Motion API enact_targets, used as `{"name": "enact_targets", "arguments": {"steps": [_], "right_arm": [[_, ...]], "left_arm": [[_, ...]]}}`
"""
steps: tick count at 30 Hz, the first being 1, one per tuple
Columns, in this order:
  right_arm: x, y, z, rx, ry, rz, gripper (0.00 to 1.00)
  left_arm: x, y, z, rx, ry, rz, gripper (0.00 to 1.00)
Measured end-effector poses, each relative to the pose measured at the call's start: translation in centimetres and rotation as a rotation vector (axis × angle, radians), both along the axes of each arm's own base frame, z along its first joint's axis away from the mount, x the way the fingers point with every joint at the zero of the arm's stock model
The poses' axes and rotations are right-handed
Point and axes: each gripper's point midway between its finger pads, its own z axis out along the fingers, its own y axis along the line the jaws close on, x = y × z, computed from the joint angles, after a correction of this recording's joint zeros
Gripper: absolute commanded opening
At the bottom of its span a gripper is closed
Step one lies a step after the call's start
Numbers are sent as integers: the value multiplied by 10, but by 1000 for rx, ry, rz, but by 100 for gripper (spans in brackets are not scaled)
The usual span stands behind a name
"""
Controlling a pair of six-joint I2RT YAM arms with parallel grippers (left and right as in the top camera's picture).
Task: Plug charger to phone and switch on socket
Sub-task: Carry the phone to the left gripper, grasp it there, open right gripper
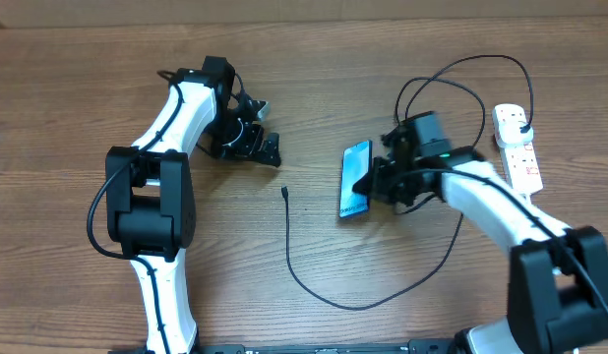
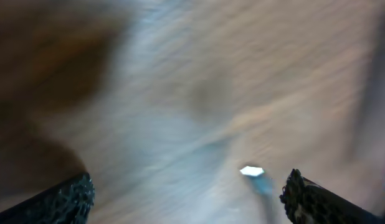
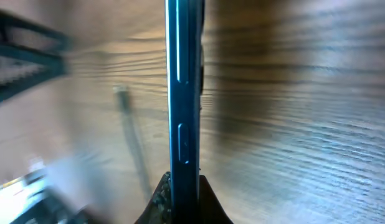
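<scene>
Overhead – right gripper (image 1: 373, 182) pinching phone (image 1: 354, 179) – left gripper (image 1: 269, 147) spread wide

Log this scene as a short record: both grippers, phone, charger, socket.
left gripper: open, holding nothing, over bare table
right gripper: shut on the phone
phone: blue screen lit, clamped between the right fingers, nothing plugged in
charger: cable lies loose on the table; connector tip left of the phone, not touching it
socket: white strip at the robot's right; switch state cannot be told
</scene>
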Motion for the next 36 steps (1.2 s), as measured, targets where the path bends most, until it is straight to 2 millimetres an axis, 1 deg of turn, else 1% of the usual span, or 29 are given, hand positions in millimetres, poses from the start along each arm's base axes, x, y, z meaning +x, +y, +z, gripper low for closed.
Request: {"name": "enact_targets", "arguments": {"steps": [2, 4, 6, 8, 12, 15, 17, 19, 21, 22, 23, 28, 32, 34, 36], "right_arm": [[1, 0, 17, 84, -30, 26, 4], [-1, 3, 31, 154, -54, 56, 4], [-3, 8, 41, 212, -68, 87, 4], [-3, 15, 49, 269, -95, 118, 4], [4, 31, 76, 400, -205, 194, 4], [7, 37, 86, 442, -229, 205, 4], [12, 41, 91, 458, -243, 198, 4], [18, 43, 96, 470, -257, 184, 4], [23, 44, 101, 480, -265, 167, 4], [26, 44, 102, 483, -266, 154, 4], [27, 44, 103, 485, -259, 145, 4], [32, 45, 98, 457, -217, 80, 4], [31, 60, 94, 421, -210, 60, 4], [33, 70, 95, 407, -229, 56, 4], [34, 76, 95, 394, -251, 51, 4]], "left_arm": [[-6, -20, 14, -138, 33, 4, 99], [-9, -40, 32, -298, 49, -5, 100], [-12, -58, 56, -472, 59, -12, 100], [-12, -71, 74, -603, 49, -25, 100], [-10, -86, 104, -793, 19, -42, 100], [-9, -90, 122, -902, 23, -31, 99], [-9, -91, 131, -952, 31, -21, 95], [-9, -92, 136, -984, 40, -13, 91], [-9, -92, 140, -1004, 43, -9, 82], [-9, -92, 141, -1012, 44, -8, 80], [-9, -92, 142, -1019, 44, -7, 79], [-8, -92, 145, -1033, 47, -3, 79], [-8, -92, 146, -1036, 59, 4, 64], [-8, -93, 146, -1037, 63, 7, 62], [-8, -92, 146, -1036, 68, 10, 58]]}}
